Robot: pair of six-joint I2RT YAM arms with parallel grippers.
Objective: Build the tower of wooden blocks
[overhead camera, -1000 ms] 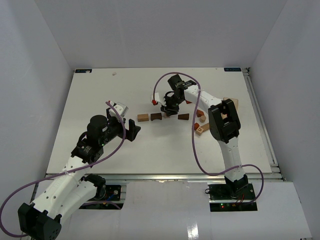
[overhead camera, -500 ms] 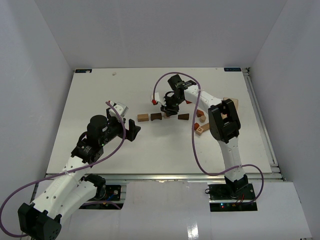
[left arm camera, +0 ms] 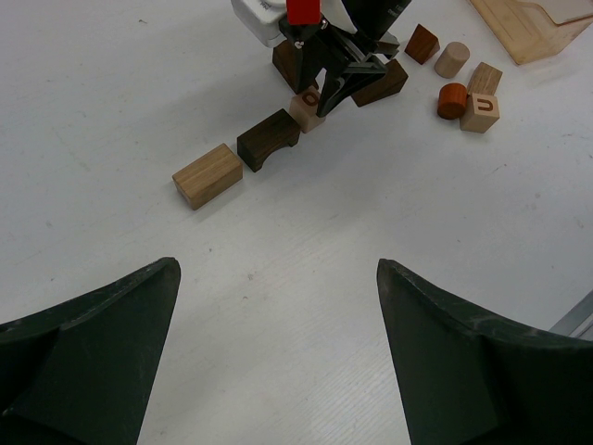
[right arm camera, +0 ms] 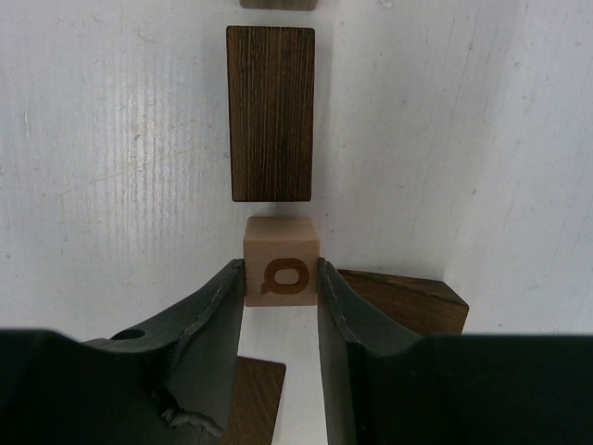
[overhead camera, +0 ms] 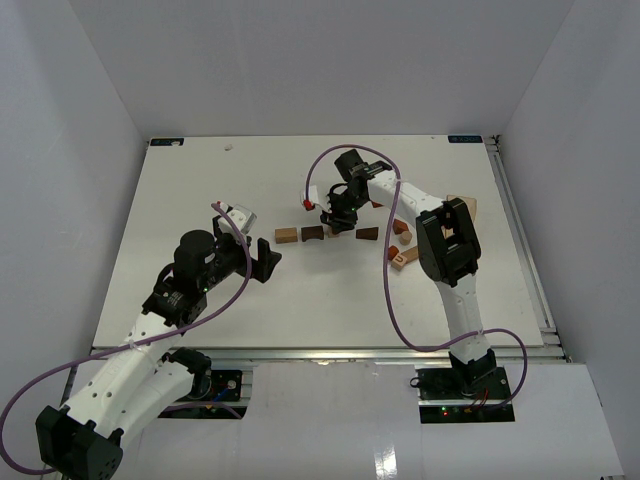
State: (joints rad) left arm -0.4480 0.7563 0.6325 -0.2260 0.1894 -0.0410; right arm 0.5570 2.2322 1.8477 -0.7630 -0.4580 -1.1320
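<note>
Tan lettered cube (right arm camera: 281, 272) sits gripped in the right pincer (right arm camera: 281, 283), just beside a dark block (right arm camera: 271, 111).

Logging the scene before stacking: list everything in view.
tan brick: one, tan, left end of the row.
dark arch: one, dark brown, beside the tan brick.
gripped cube: one, tan, lettered, beside the arch.
dark blocks: two, dark brown, flanking the right gripper.
loose pieces: five, tan and reddish-brown, right of the row.
pale slab: one, pale wood, far right.
table: one, white, underneath.
left gripper: one, black, open, empty.
right gripper: one, black, shut on the gripped cube.
</note>
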